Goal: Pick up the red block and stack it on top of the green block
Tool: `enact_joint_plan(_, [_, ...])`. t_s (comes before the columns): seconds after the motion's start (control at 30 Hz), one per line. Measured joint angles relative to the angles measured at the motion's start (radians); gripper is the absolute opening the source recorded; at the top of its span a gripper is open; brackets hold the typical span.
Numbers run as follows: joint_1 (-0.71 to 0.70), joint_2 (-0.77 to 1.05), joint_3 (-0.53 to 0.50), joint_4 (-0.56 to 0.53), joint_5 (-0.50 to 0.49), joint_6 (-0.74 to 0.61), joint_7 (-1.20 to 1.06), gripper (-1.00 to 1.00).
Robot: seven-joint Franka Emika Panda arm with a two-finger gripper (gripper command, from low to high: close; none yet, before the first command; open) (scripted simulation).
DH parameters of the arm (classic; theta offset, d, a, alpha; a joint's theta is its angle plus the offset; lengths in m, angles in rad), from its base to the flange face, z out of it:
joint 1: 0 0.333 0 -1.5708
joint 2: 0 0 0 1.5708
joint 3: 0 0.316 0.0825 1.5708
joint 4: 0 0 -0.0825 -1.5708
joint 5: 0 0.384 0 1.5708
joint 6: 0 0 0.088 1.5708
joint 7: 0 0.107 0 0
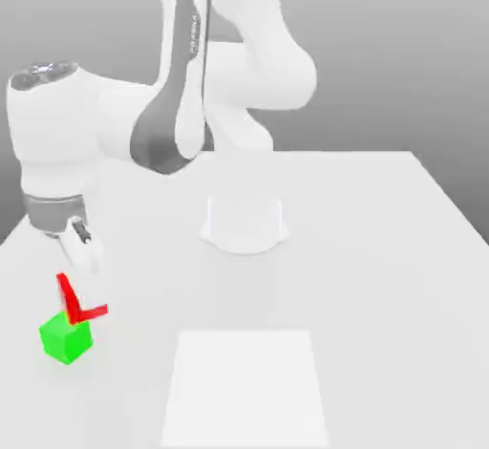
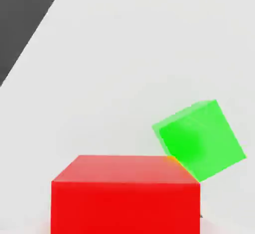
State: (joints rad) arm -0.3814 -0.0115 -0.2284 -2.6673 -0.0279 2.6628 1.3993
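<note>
Red block (image 2: 125,207): pinched in the claw (image 1: 74,296), whose 2 fingers cover much of it in the exterior view. Position: up by the green block (image 1: 66,338), toward the exterior view's left. Hand view: the 2 cubes overlap at 1 corner and sit at different angles. Green block rests on the table (image 1: 382,275), presumably left there as the base. Grip on opposite sides likely keeps the underside free for stacking. Judgement: alignment over green needed before release; an off-centre drop could topple red.

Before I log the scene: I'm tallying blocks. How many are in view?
2: the red block is held in the gripper; the green block sits on the table.
</note>
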Motion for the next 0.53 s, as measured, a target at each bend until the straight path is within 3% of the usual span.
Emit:
enact_joint_plan(0.17, [-0.068, 0.011, -0.034, 0.004, 0.030, 0.003, 0.108, -1.00])
enact_joint_plan(0.4, [-0.080, 0.163, 0.025, 0.012, 0.126, 0.144, 0.047, -1.00])
enact_joint_plan(0.43, [-0.086, 0.185, 0.033, 0.012, 0.139, 0.164, 0.038, 1.00])
enact_joint_plan(0.53, [-0.086, 0.185, 0.033, 0.012, 0.139, 0.164, 0.038, 1.00])
